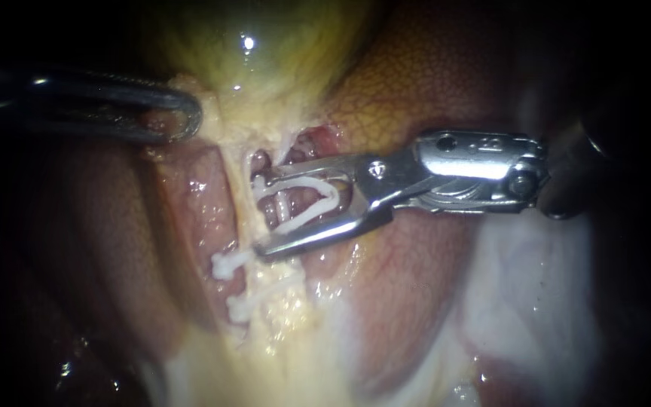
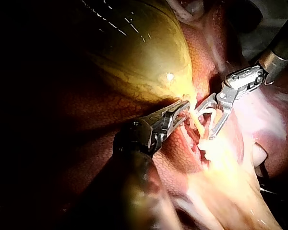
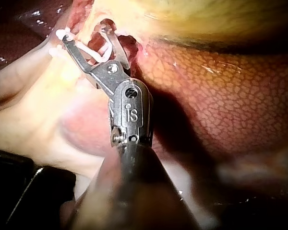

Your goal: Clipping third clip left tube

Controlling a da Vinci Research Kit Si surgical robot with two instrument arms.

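The left instrument (image 1: 186, 113) comes in at 10 o'clock in the endoscope view. Its jaws are clenched on pale tissue (image 1: 212, 120) where the yellow-green gallbladder (image 1: 265, 38) narrows, just below 12 o'clock. The orange-brown liver (image 1: 431, 83) lies toward 1 o'clock.

The right instrument (image 1: 259, 217) reaches in from 3 o'clock, its tips close to the centre. Its 2 jaws stand wide apart and carry an open white clip (image 1: 312, 213) between them. A thin pale tube (image 1: 284, 203) crosses the gap between the clip's legs. Neither leg is pressed onto it.

Just left of the jaw tips, a pale strand (image 1: 236, 200) runs from the gallbladder's neck toward 6 o'clock. It bears 2 closed white clips. 1 closed clip (image 1: 226, 265) sits just below the lower jaw's tip. The other closed clip (image 1: 239, 307) is a little further toward 6 o'clock. I cannot tell whether the tube inside the jaws belongs to this strand, so I cannot say which one is the left tube.

The left wrist view shows the clipped strand passing just outside the right instrument's jaw tips, just ahead of the left instrument's tip.
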